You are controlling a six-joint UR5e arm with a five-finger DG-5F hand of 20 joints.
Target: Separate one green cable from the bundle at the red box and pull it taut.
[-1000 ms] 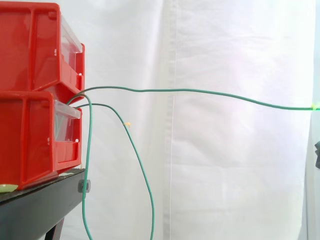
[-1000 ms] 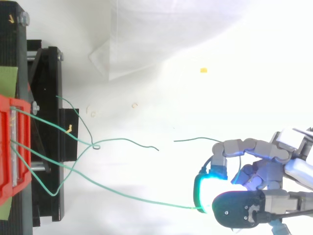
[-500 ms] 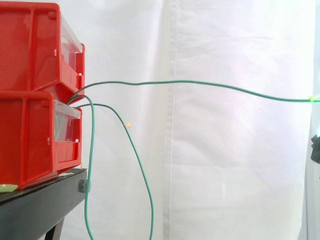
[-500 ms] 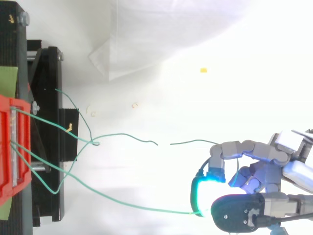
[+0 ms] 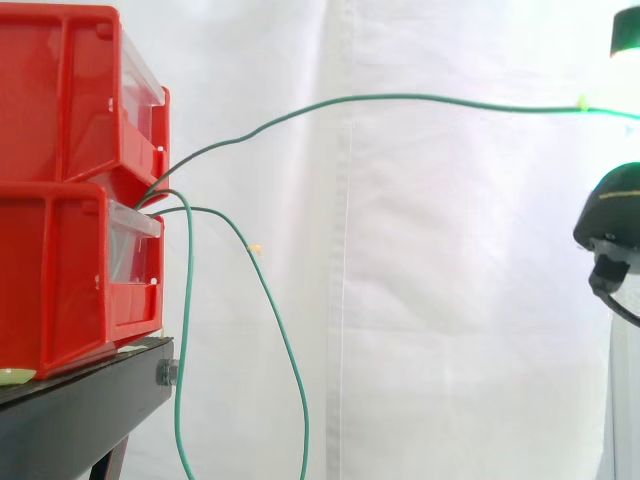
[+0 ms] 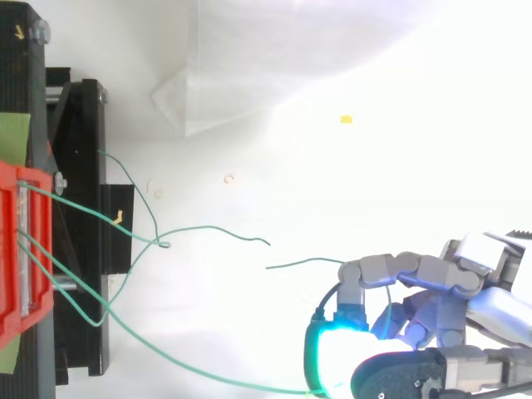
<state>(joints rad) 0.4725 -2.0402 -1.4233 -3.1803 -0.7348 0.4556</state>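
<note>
Two stacked red bins (image 5: 75, 190) stand on a black stand (image 5: 80, 410) at the left, also seen as the red bin (image 6: 21, 258) from above. Several green cables leave the gap between them. One green cable (image 5: 400, 99) rises in a long arc to the upper right, where my hand (image 6: 391, 332) pinches it partway along between glowing cyan pads. From the side the hand (image 5: 612, 215) sits at the right edge, a bright green glow above it. The held cable (image 6: 183, 366) runs low across the top view. Two other cables (image 5: 285, 360) hang down beside the stand.
A white curtain backs the scene and a folded white cloth (image 6: 241, 91) lies on the floor. Loose green cables (image 6: 208, 233) cross and tangle near the stand, one free end (image 6: 291, 264) lying just left of my hand.
My hand has lifted the held cable much higher in the side view and shifted left and down in the top view. The cable now arcs steeply up from the bins.
</note>
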